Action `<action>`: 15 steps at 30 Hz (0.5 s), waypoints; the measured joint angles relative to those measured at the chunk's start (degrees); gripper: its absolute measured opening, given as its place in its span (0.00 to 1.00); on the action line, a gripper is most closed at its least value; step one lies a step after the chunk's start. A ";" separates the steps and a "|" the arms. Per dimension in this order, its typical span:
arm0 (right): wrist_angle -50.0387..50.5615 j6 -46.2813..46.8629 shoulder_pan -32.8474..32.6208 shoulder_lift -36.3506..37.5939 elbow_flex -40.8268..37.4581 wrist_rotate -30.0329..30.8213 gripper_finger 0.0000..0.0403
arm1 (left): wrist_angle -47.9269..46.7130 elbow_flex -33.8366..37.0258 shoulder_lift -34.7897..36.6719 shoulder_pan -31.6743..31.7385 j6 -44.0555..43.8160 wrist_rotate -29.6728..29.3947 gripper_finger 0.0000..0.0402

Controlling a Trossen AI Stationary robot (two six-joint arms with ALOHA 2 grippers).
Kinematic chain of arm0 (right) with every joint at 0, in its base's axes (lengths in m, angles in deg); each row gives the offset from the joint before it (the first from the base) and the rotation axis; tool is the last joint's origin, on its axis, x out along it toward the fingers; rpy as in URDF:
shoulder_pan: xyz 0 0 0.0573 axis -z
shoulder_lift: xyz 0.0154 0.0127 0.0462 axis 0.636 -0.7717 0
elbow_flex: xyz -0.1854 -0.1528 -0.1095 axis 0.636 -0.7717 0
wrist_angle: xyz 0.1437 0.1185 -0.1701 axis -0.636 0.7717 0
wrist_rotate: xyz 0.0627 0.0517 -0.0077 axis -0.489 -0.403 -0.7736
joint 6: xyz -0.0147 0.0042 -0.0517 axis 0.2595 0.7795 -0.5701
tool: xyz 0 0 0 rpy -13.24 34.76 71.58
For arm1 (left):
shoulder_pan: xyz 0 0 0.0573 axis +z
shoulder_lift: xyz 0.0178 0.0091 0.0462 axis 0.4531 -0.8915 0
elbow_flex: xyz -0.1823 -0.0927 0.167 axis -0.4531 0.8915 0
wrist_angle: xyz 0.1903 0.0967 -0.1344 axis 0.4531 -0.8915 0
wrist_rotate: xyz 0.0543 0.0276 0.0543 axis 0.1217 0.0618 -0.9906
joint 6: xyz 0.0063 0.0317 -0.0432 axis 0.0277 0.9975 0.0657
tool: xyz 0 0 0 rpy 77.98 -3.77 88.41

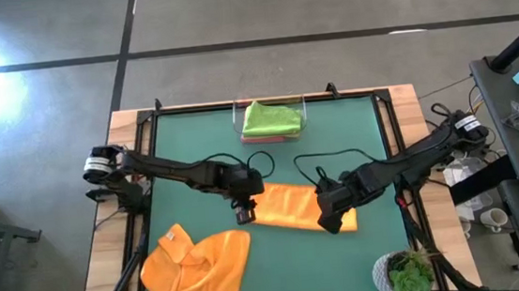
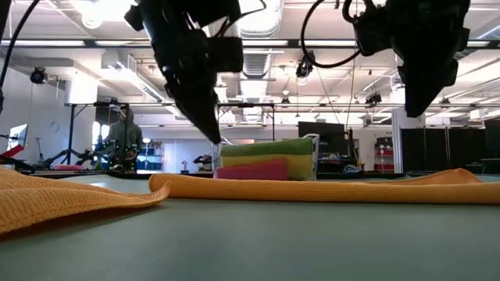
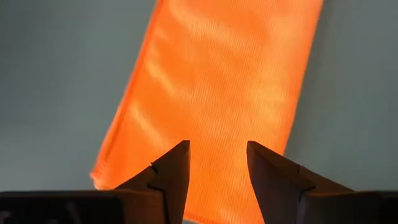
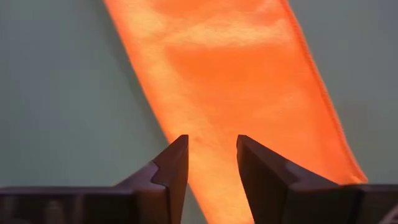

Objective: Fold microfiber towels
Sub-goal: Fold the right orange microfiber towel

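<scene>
Though hidden overhead, pink towel (image 2: 248, 169) under green towel (image 2: 266, 149).

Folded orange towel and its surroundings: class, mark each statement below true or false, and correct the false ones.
1. The folded orange towel lies flat on the green mat between the two arms. True.
2. The left gripper is clamped on the towel. False: its jaws are open and empty above the towel.
3. A second orange towel lies crumpled at the mat's near left corner. True.
4. The green towel lies spread out beside the right gripper. False: it sits folded on top of the stack in the clear tray at the far edge.
5. The right gripper's jaws are open. True.
</scene>
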 joint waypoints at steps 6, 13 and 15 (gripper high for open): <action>-2.43 1.30 -0.17 0.00 -1.07 -0.09 0.29 | 2.38 1.62 -2.89 -0.02 0.27 4.30 0.36; -2.61 2.90 -0.17 -0.15 -1.35 -0.07 0.26 | 3.73 4.49 -7.18 -0.02 0.51 5.16 0.34; -2.44 2.91 -0.17 -0.15 -1.46 -0.07 0.25 | 3.99 4.57 -7.87 0.00 1.71 5.14 0.30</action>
